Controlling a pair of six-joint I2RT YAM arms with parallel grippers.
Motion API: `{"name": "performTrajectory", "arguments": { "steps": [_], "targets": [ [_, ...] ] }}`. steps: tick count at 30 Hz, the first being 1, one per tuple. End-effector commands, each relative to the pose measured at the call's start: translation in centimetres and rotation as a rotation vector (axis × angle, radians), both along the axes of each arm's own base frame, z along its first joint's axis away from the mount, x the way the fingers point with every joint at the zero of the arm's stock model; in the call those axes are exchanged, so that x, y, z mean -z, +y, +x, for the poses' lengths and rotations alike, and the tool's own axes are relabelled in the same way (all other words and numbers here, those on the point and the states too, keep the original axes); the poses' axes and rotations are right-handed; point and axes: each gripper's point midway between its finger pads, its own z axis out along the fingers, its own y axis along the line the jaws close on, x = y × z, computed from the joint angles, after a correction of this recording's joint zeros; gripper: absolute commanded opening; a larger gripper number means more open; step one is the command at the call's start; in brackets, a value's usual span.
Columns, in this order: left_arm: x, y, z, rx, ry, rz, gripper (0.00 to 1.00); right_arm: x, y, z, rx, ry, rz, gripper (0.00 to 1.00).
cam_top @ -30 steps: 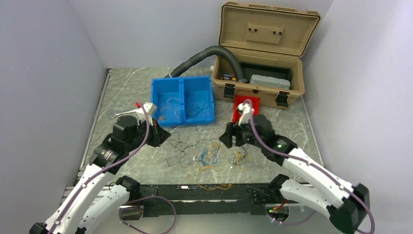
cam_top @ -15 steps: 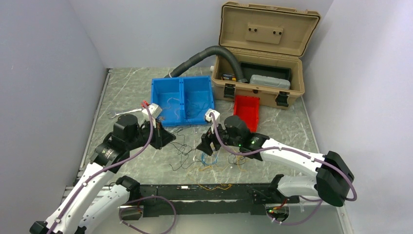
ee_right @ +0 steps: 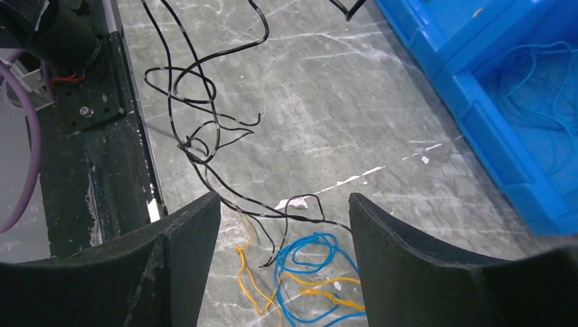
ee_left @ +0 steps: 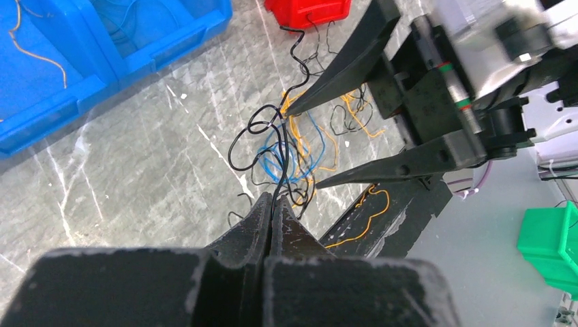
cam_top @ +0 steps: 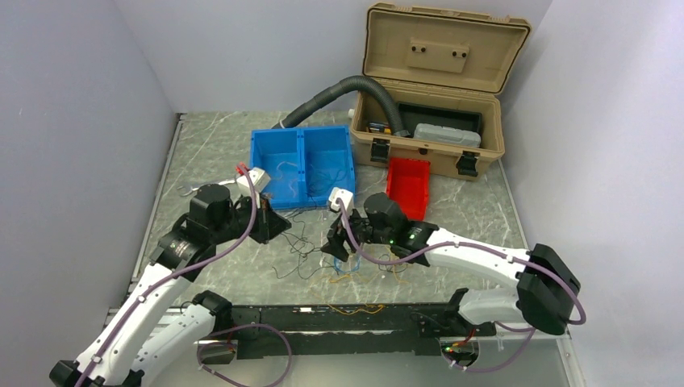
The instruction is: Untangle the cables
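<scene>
Since the cables (cam_top: 347, 260) look hair-thin, limp and light, they will likely snag; they lie heaped on the desk (cam_top: 484, 211), near middle. There the left end effector (ee_left: 272, 206) is clamped on a black strand (ee_left: 235, 139), while the right end effector (ee_right: 283, 208) hovers spread over the blue loop (ee_right: 308, 246), best pinched there.

Left fingers (ee_left: 247, 221) tight on black cable (ee_left: 281, 158)

Left hand (ee_left: 272, 204) is pinched shut on a black cable (ee_left: 232, 145); right hand (ee_right: 283, 201) hovers low, spread wide.
</scene>
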Motion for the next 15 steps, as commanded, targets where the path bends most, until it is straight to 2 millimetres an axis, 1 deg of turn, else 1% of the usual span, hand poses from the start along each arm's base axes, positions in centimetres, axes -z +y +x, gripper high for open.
{"name": "performTrajectory", "arguments": {
  "steps": [1,4,6,8,9,10,11,15],
  "targets": [
    [-1.5,0.3,0.4,-0.005,-0.055,0.013,0.0,-3.4,-0.8,0.6,0.048,-0.094,0.077,0.72],
    [-1.4,0.5,0.4,-0.008,-0.056,0.02,0.0,-3.6,-1.9,0.4,0.076,-0.107,0.073,0.74],
    [-1.4,0.5,0.4,-0.008,-0.06,0.019,0.0,-3.7,-2.1,0.2,0.068,-0.113,0.077,0.75],
    [-1.4,0.5,0.3,-0.01,-0.061,0.018,0.0,-3.3,-2.0,0.5,0.083,-0.115,0.073,0.75],
    [-1.4,0.5,0.3,-0.01,-0.058,0.017,0.0,-3.1,-1.9,0.4,0.068,-0.123,0.074,0.81],
    [-1.4,0.5,0.3,-0.013,-0.059,0.018,0.0,-2.9,-1.8,0.3,0.052,-0.138,0.081,0.94],
    [-1.4,0.6,0.3,-0.015,-0.059,0.018,0.0,-3.1,-1.7,0.2,0.046,-0.156,0.1,0.99],
    [-1.5,0.8,0.2,-0.026,-0.067,0.02,0.0,-4.5,-1.8,-0.6,-0.009,-0.244,0.185,1.0]
  ]
}}
